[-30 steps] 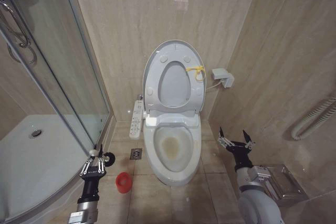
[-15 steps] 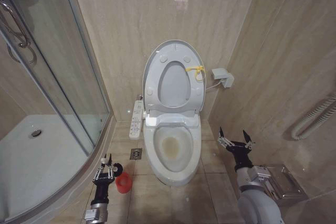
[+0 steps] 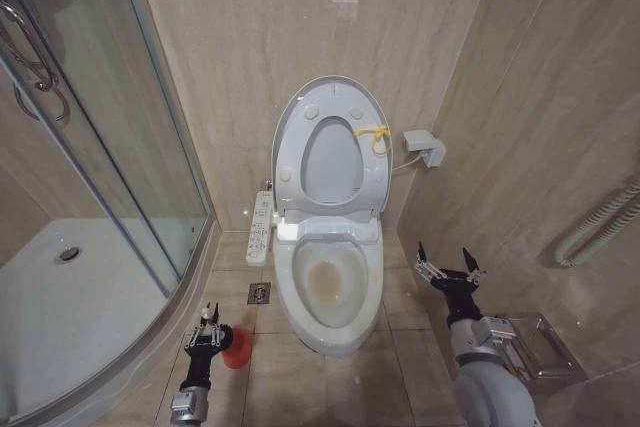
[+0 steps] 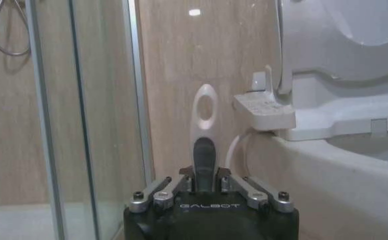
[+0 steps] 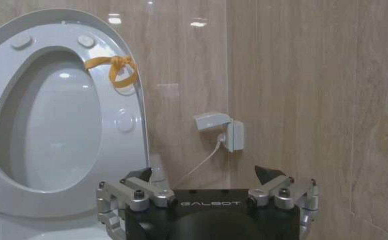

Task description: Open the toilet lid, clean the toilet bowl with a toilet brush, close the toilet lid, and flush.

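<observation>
The toilet lid [image 3: 330,162] stands raised against the wall with the ring seat up in front of it and a yellow tie [image 3: 374,135] at one edge. Below it the toilet bowl [image 3: 330,292] is uncovered, its bottom stained yellowish. Low on the floor to the bowl's left, my left gripper [image 3: 208,324] is beside the red cup holder [image 3: 238,348]. In the left wrist view that gripper [image 4: 204,173] is shut on the toilet brush [image 4: 203,131], gripping its pale upright handle; the bristle head is hidden. My right gripper [image 3: 448,269] hangs open to the right of the bowl, holding nothing.
A curved glass shower screen [image 3: 110,147] and its raised tray close off the left. The white button panel [image 3: 261,227] juts from the bowl's left side. A wall box [image 3: 424,147] with a cable sits right of the lid. A metal holder [image 3: 535,347] is mounted low on the right wall.
My left gripper has dropped lower and moved right toward the red cup holder, and its fingers have stayed shut on the brush handle. The right arm has not moved.
</observation>
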{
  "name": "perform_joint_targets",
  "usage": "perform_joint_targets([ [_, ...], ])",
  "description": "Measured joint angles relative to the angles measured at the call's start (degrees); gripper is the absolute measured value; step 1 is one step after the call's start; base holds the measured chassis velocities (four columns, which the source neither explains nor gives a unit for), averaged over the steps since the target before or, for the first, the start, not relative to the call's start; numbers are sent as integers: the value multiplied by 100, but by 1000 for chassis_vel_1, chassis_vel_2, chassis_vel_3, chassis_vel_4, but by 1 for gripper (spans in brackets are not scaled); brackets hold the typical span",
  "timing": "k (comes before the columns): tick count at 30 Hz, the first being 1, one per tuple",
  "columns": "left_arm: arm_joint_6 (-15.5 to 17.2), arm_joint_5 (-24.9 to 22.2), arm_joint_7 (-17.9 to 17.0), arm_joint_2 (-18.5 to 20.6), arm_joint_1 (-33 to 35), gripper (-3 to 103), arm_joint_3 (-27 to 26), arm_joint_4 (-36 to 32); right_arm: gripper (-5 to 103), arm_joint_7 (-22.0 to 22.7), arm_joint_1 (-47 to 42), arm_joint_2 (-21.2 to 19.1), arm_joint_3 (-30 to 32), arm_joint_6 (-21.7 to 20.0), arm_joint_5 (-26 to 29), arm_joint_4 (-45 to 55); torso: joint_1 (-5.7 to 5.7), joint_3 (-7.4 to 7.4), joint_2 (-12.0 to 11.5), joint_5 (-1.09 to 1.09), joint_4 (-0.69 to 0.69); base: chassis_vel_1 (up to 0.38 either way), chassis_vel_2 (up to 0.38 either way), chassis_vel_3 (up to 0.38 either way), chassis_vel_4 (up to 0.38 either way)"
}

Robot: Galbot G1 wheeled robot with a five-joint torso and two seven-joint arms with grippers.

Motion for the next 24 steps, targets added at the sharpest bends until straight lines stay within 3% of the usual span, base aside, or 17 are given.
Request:
perform_joint_targets([
  [24, -206, -27, 81, -316, -648, 19, 352, 977, 100, 0, 0, 0, 0, 0, 0, 0, 0, 0, 0, 0, 0, 0, 0, 0, 0],
])
